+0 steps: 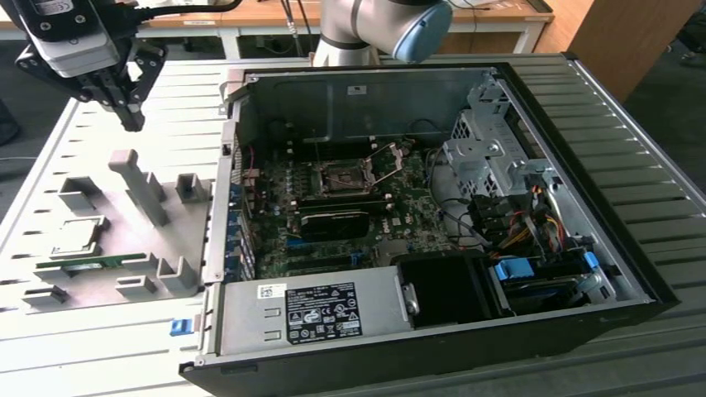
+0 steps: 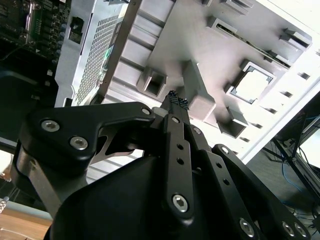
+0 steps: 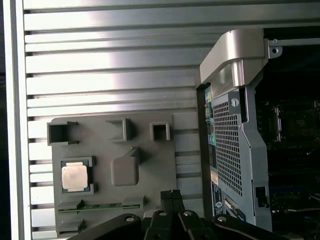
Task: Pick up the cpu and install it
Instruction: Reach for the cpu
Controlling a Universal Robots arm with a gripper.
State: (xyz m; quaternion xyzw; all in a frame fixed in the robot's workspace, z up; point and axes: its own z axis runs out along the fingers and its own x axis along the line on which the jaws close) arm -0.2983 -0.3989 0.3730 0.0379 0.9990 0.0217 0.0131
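Hovering above the grey fixture tray [image 1: 138,248] with jaws clenched on nothing, the cpu [image 1: 79,236] lying flat in its pocket near the table's [image 1: 651,207] edge on the exterior view's left. Risking a knock against the tray's upright posts [image 1: 138,186] — or descending unopened and scraping the chip's top

- Black rectangular label [image 1: 323,313] on the silver metal power-supply box [image 1: 237,324], well apart from the jaws: white print and symbols, too small to read.
- Small white sticker [image 1: 270,290] just beside it: unreadable.
- White sticker [image 1: 356,89] on the grey metal case wall [image 1: 320,112]: unreadable.
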